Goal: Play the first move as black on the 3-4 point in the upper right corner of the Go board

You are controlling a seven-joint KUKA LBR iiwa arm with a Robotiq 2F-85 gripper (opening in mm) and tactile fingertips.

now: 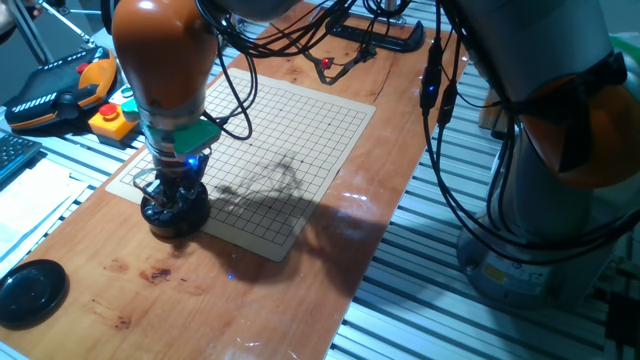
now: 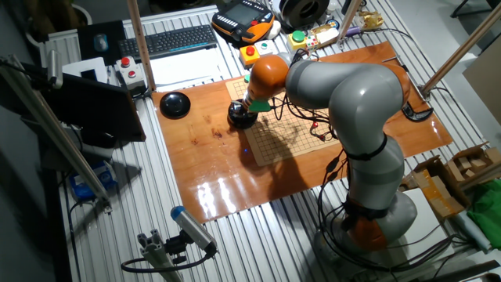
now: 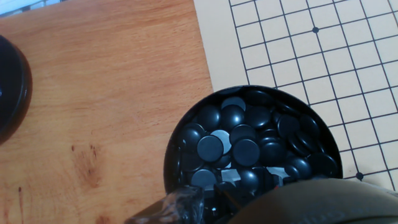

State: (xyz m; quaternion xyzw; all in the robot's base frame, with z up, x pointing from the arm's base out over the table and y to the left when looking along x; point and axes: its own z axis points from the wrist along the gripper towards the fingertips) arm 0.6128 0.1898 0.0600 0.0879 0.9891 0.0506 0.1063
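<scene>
A round black bowl (image 3: 176, 144) full of glossy black stones (image 3: 210, 147) stands on the wooden table, touching the middle of the near edge of the beige Go board (image 1: 290, 140). My gripper (image 1: 176, 200) reaches straight down into the bowl. In the hand view the fingertips (image 3: 181, 205) are low among the stones. I cannot tell whether they are closed on one. The board's grid (image 3: 311, 56) carries no stones in any view. The bowl and gripper also show in the other fixed view (image 2: 241, 114). The 3-4 point cannot be picked out.
A flat black lid (image 1: 30, 292) lies on the table left of the bowl and shows in the hand view (image 3: 9, 87). A teach pendant (image 1: 60, 90), button boxes (image 1: 112, 120) and a keyboard (image 2: 168, 39) sit beyond the table's edge. Cables (image 1: 340, 62) lie behind the board.
</scene>
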